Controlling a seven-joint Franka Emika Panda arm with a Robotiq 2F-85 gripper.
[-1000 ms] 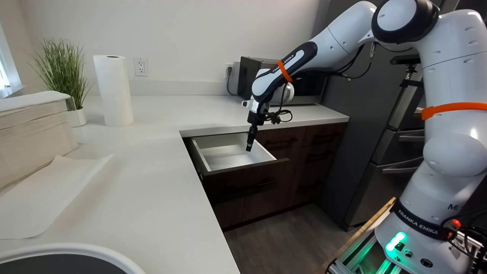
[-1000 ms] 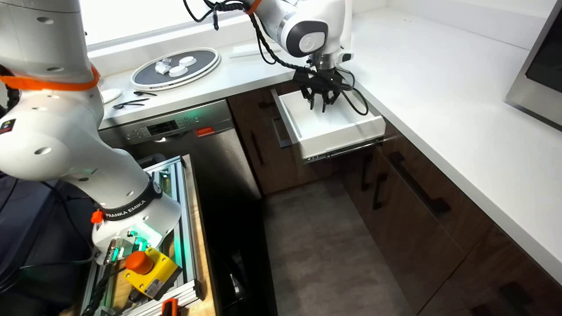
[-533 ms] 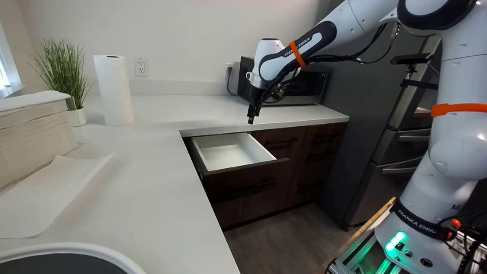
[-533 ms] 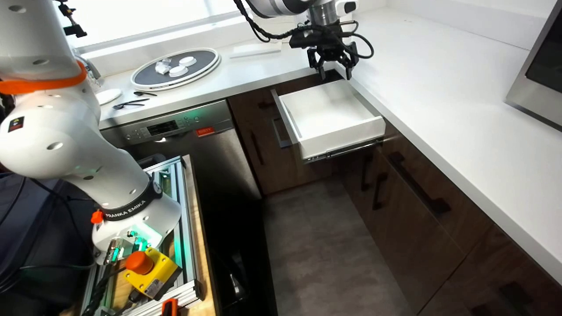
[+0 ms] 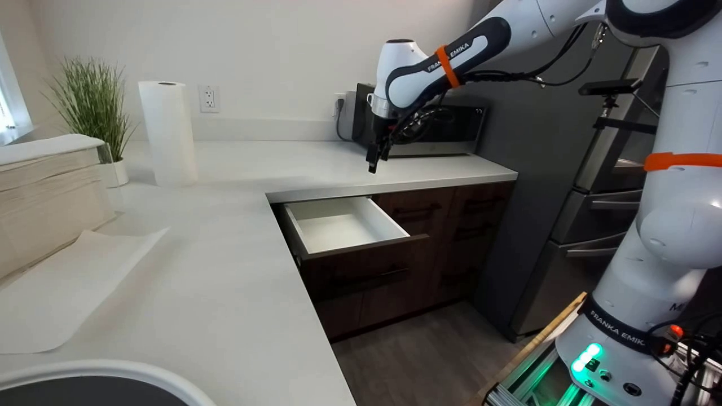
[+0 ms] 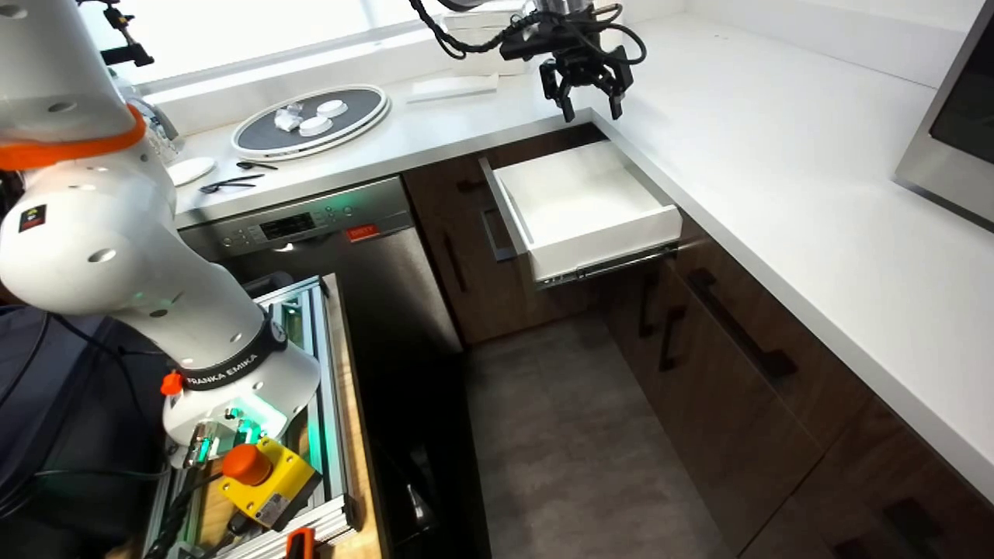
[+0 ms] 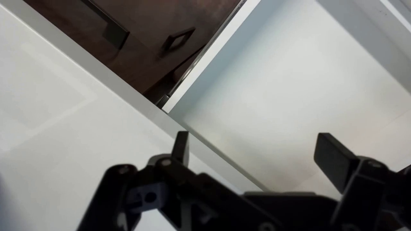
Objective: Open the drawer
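Observation:
The drawer [image 5: 350, 225] stands pulled well out from under the counter corner, its pale box bare inside and its dark brown front turned to the room. It shows in both exterior views, and its white box side [image 6: 606, 244] with the metal runner below faces an exterior camera. My gripper [image 6: 592, 113] hangs above the drawer's rear end, higher than the countertop and apart from it. In the wrist view the black fingers [image 7: 335, 160] are spread wide with nothing between them, and the drawer's interior [image 7: 289, 80] lies beneath. The gripper touches nothing.
White countertop [image 6: 776, 155] runs along both sides of the corner. Beside the drawer are a dishwasher [image 6: 342, 256] and dark cabinet fronts with handles [image 6: 738, 326]. A microwave [image 5: 451, 129], a paper towel roll [image 5: 168, 135] and a round tray [image 6: 256, 132] stand on the counter.
My gripper has risen out of the drawer to above counter height, and its fingers have spread wider apart. The drawer has stayed in place, pulled out.

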